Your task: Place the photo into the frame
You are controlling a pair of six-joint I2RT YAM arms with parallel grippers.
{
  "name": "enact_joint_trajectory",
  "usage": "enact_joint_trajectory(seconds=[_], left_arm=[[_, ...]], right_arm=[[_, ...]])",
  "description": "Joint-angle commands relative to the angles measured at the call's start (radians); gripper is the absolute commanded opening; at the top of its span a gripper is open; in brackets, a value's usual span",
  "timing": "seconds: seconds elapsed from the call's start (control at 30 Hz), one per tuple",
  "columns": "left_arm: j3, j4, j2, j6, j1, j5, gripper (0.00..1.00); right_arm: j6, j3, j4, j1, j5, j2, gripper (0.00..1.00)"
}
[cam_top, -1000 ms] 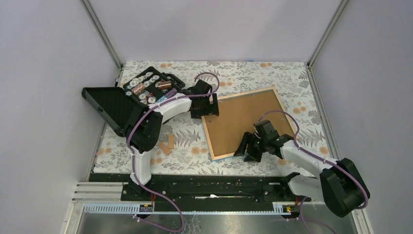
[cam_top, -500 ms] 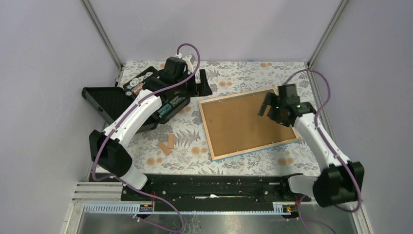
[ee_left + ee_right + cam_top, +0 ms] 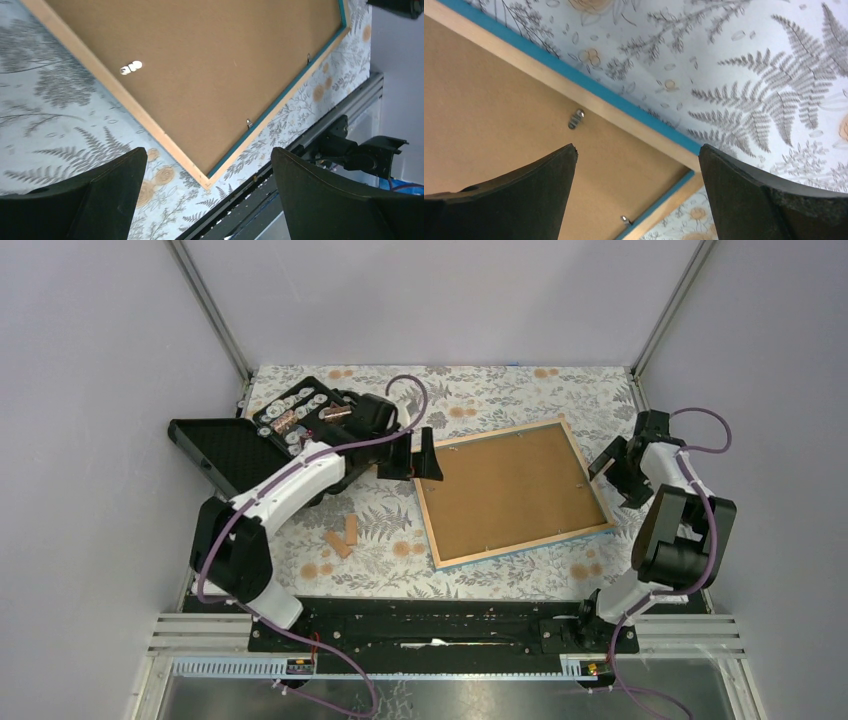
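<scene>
A flower-and-fern patterned tabletop (image 3: 500, 390) carries everything. The frame (image 3: 425, 508) lies flat on it right of centre, turned at a slant and face-down, so its light wood rim faces up and a blue edge shows along its near and right sides. A plain brown backing board (image 3: 512, 490) fills the frame. At the left rear sits an open black case (image 3: 300, 420) of small parts, its lid laid out toward the left wall. The left end effector (image 3: 209, 152) is at the frame's far left corner, its jaws spread wide and holding nothing. The right end effector (image 3: 638, 150) is at the frame's right edge, likewise released and empty, with the rim showing between its fingers. Two small wooden pieces (image 3: 345, 535) lie on the tabletop left of the frame. Small metal clips (image 3: 576, 118) sit along the inner rim.
</scene>
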Motion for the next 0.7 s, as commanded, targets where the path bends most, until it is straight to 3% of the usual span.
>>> enact_joint_trajectory(seconds=[0.0,0.2,0.4,0.53,0.67], left_arm=[[-0.035,0.119,0.093,-0.049,-0.036,0.094,0.99],[-0.054,0.128,0.233,-0.106,-0.037,0.091,0.99],[-0.064,0.132,0.212,-0.1,-0.037,-0.02,0.99],[-0.066,0.125,0.231,-0.098,-0.034,-0.072,0.99],[-0.068,0.136,0.322,-0.127,-0.032,-0.007,0.99]], right_arm=[[-0.044,0.057,0.058,-0.008,-0.011,0.068,1.0],[-0.046,0.001,0.111,-0.02,-0.04,0.105,0.99],[-0.02,-0.114,0.198,-0.017,-0.227,0.141,0.86],[-0.016,-0.258,0.256,-0.008,-0.291,0.044,0.84],[-0.029,-0.367,0.263,-0.001,-0.381,-0.057,0.79]])
